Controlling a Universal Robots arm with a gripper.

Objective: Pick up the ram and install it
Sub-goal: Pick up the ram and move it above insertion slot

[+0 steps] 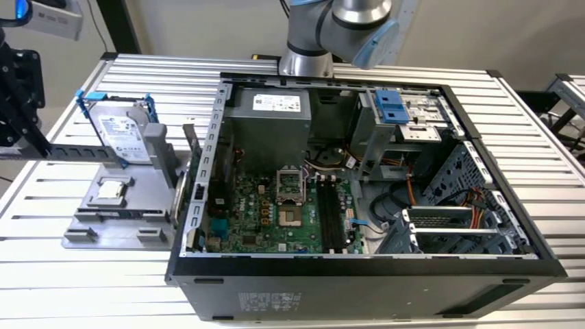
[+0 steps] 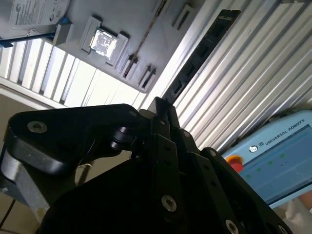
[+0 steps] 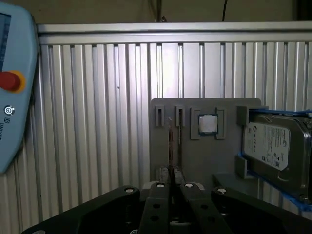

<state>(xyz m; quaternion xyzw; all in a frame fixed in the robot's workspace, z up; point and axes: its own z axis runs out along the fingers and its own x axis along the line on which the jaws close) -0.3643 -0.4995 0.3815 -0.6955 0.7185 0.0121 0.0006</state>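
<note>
Jaws of the gripper [image 2: 161, 106] were pinched shut on one end of the ram [image 2: 202, 56], held clear of the grey tray [image 1: 101, 219]; this looked like the carrying stage. Seating it would need alignment with the memory slots [image 1: 332, 212], at three o'clock from the tray in the exterior view.

Open computer case [image 1: 366, 288] on slatted table [image 1: 530, 130]; hard drive [image 1: 123, 130], processor chip [image 1: 111, 190] on grey holder [image 1: 128, 221].

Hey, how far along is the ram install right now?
Done: the ram is out of the tray, which still holds another stick. In hand: the gripper is shut on it, clear of the tray. Left: installing it; the motherboard slots in the exterior view look empty.
</note>
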